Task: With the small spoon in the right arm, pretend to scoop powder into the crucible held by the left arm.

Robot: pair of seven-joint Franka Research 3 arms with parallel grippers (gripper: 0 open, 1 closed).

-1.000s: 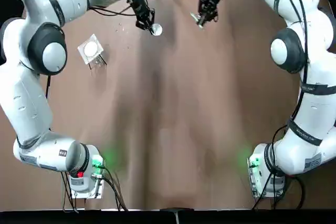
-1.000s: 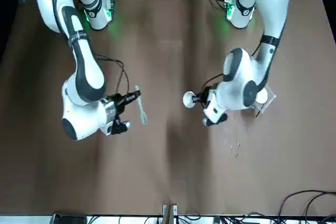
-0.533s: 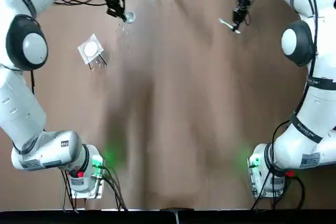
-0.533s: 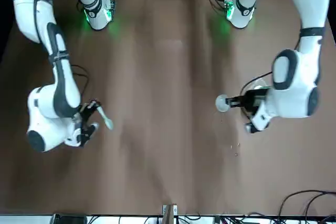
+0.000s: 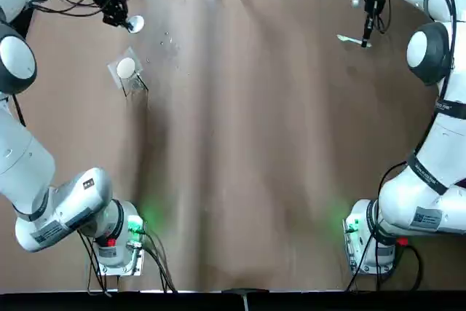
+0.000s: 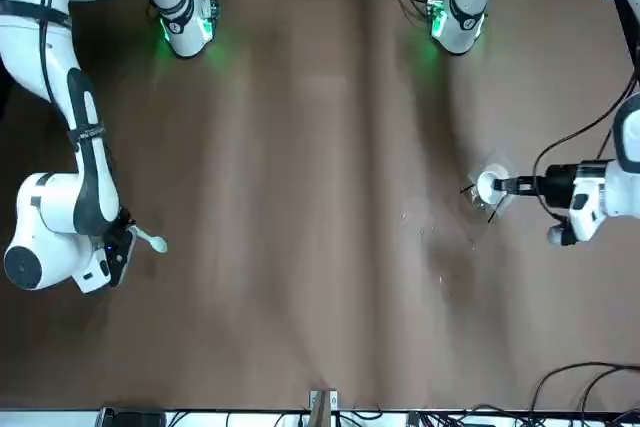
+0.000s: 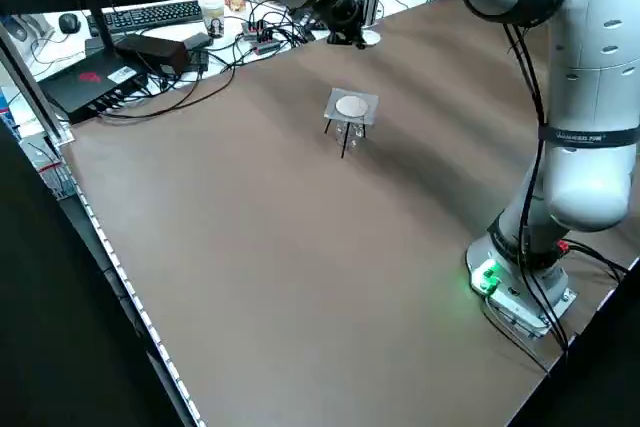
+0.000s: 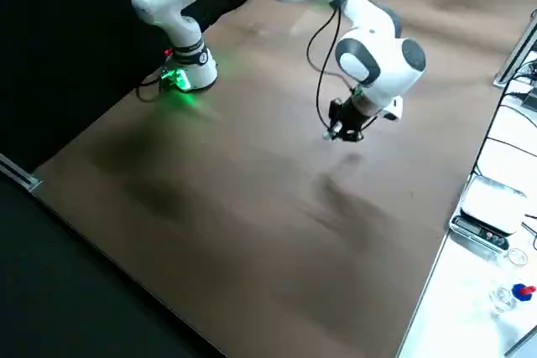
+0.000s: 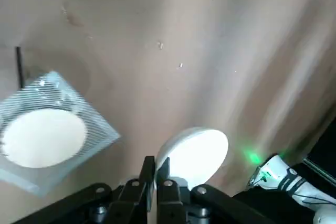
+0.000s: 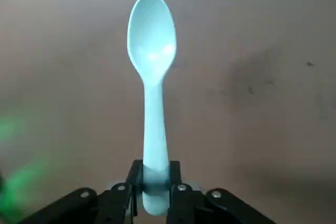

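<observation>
Task status: grasps done. The spoon point(image 5: 354, 39) is held by the right jaws and the crucible point(image 5: 135, 24) by the left jaws. No scooping is under way. The two things are kept well apart in the air, at opposite far corners of the surface point(image 5: 240, 143). In the top view the crucible is seen toward 11 o'clock and the spoon toward 2 o'clock. Judged left to do: at most to set down or withdraw, as spoon and crucible have been drawn apart and the pretend scoop looks already made.

Right jaws: closed narrow on the handle end of the spoon point(image 10: 152, 77). The spoon bowl is pointed straight out from the fingers, hollow side toward the wrist camera, nothing in it. In the top view the spoon sticks out toward 9 o'clock of the jaws and is clear of the surface.

Left jaws: pinched nearly shut on the rim of the crucible point(image 9: 194, 150). The cup is carried at about 4 o'clock of the jaws in the top view. Its contents cannot be told.

A small mesh stand point(image 5: 127, 69) with a white disc on it is seen at 6 o'clock of the crucible, not touched by it. A few specks are scattered on the surface near it.
</observation>
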